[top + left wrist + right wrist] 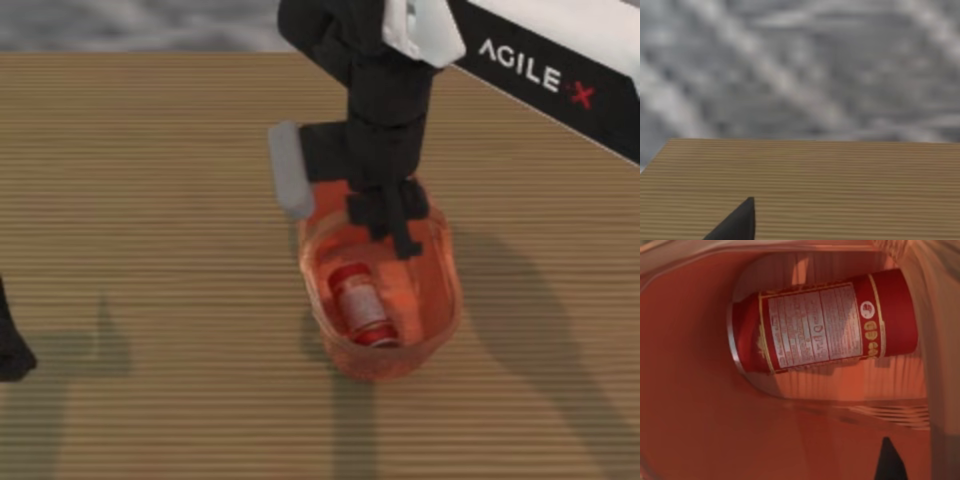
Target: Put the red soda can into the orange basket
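Black-and-white AgileX arms, matte and blocky

Right arm [540, 60] clad in a white shell along a black link, lettered "AGILE" in white with a red X; black wrist housing beneath, a pale grey rounded block on its side, ending in the dark, squared right gripper [398, 222]. Left arm [12, 350] only a black rounded sliver at the edge; one black pointed fingertip [737, 222] in the left wrist view.

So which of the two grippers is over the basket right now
The right gripper, hanging above the orange basket where the red soda can lies on its side. The left gripper sits at the table's left edge.
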### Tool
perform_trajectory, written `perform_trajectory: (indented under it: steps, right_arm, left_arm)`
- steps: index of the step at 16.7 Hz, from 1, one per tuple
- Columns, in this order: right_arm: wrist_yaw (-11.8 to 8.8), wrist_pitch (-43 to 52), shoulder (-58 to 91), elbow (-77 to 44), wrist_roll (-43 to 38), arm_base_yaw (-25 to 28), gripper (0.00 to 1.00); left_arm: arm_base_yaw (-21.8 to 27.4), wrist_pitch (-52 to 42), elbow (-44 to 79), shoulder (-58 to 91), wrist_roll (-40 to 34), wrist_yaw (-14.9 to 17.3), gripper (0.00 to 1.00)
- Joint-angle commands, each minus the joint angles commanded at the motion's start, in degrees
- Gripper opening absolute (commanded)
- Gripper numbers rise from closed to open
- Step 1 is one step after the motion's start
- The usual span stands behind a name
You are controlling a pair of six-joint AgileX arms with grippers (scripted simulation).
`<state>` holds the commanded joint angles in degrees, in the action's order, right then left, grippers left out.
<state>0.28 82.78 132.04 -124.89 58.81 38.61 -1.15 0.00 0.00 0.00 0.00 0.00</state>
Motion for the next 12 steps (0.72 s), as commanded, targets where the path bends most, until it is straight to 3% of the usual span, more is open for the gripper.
perform_trajectory:
  steps: [12]
  right_arm:
    - [0.0,0.0,0.0,0.0,0.0,0.0,0.0]
  left_arm:
    - [0.0,0.0,0.0,0.0,0.0,0.0,1.0]
